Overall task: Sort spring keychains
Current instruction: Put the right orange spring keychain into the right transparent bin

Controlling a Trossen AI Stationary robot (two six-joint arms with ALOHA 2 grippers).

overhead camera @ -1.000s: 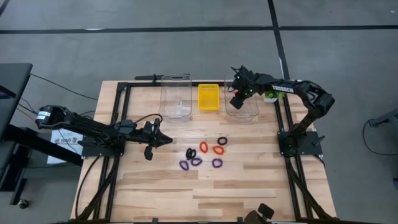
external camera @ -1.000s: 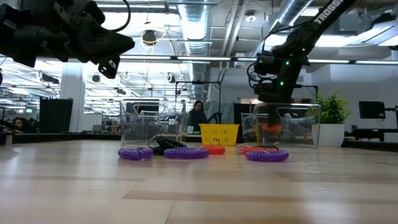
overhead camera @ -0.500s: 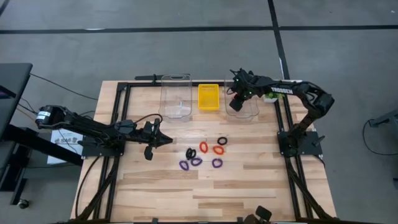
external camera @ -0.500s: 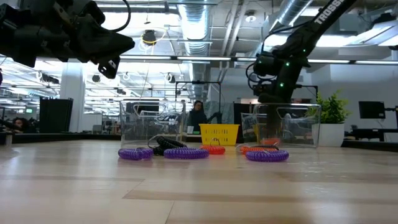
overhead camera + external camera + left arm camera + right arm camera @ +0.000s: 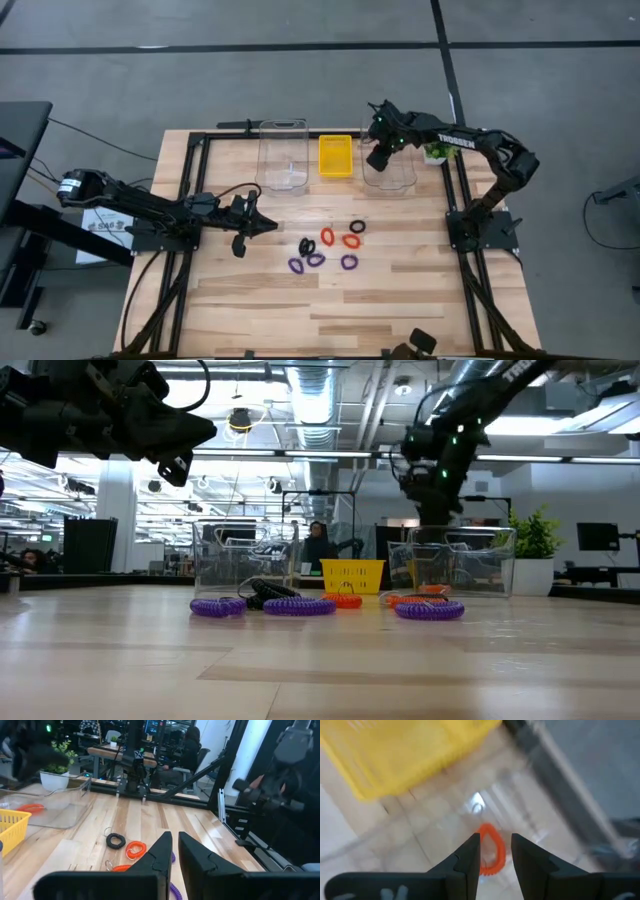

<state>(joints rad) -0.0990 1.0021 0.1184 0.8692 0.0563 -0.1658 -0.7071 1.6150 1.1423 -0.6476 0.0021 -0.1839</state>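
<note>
Several spring keychains lie flat in a cluster mid-table: purple [image 5: 296, 266], [image 5: 316, 259], [image 5: 349, 262], orange-red [image 5: 327, 236], [image 5: 351, 241] and black [image 5: 306, 246], [image 5: 357, 227]. Another orange-red keychain [image 5: 490, 851] lies on the floor of the right clear bin [image 5: 392, 172]; it also shows in the low view [image 5: 432, 590]. My right gripper [image 5: 495, 840] hangs open above that bin [image 5: 379, 158], straight over this keychain. My left gripper [image 5: 272, 226] hovers shut to the left of the cluster, holding nothing [image 5: 175, 837].
A second clear bin [image 5: 282, 155] and a small yellow tray [image 5: 335, 156] stand along the far edge, left of the right bin. A potted plant [image 5: 434, 153] sits at the far right. Bare wood lies toward the near edge [image 5: 330, 310].
My right gripper has risen out of the right clear bin and shifted slightly toward the far edge. The orange-red keychain below it has dropped onto the bin floor and lies still. The left arm has kept still.
</note>
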